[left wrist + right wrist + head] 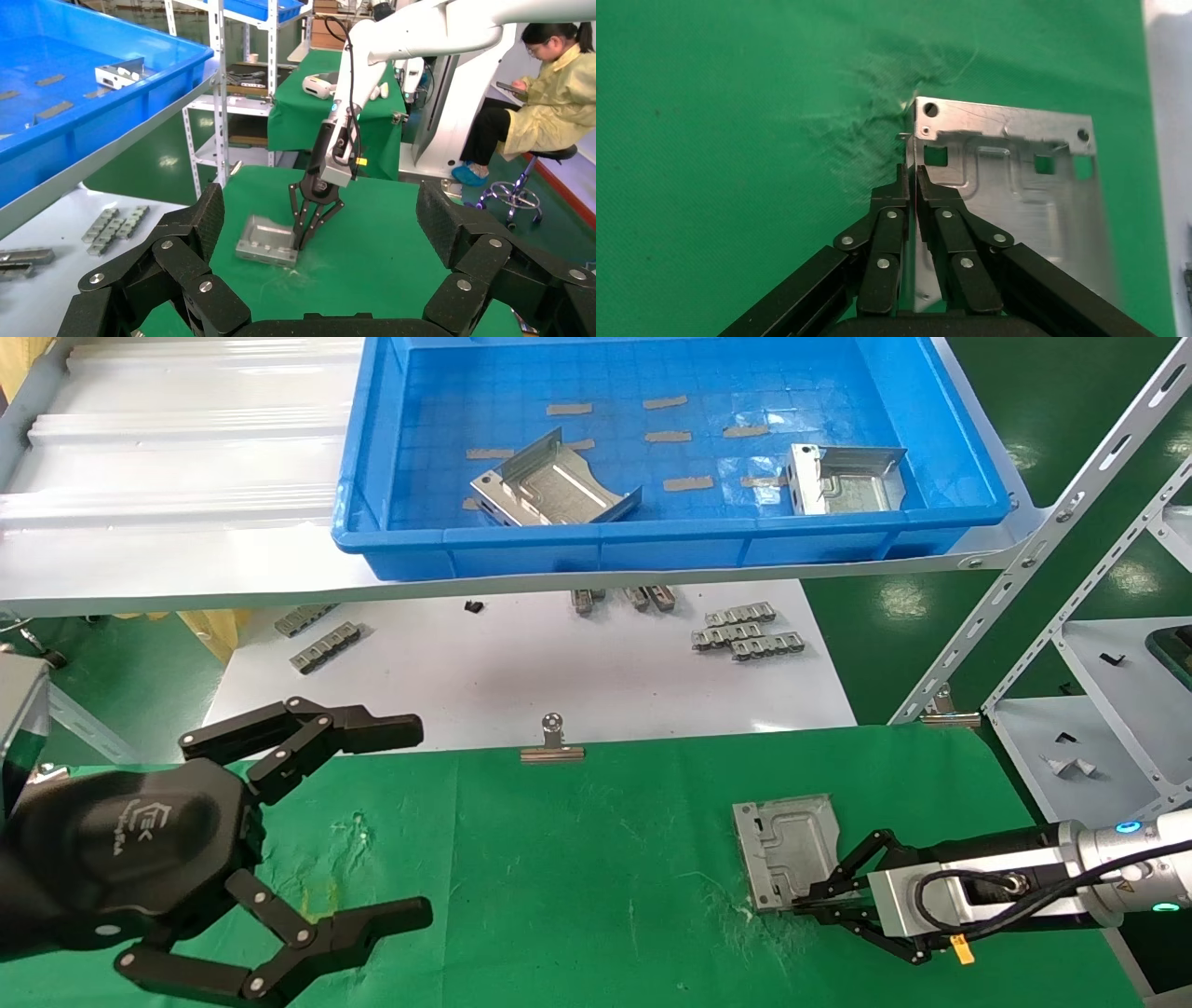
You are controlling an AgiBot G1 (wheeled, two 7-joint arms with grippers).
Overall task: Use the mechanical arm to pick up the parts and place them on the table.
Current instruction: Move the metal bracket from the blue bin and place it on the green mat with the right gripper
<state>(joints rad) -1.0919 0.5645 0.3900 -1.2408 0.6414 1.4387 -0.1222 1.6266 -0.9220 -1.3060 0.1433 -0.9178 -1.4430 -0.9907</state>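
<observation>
Pinching a flange of a part (784, 848) lying on the green table (596, 877), the right tool (808, 899) is closed; the left tool (410, 822) hovers wide open, well apart from that part.

The table (577, 859) wore green cloth with whitish scuffs. One part (784, 845) lay flat on it toward the right. A metal clip (552, 745) sat at its far edge, beside the white board (521, 668).
</observation>
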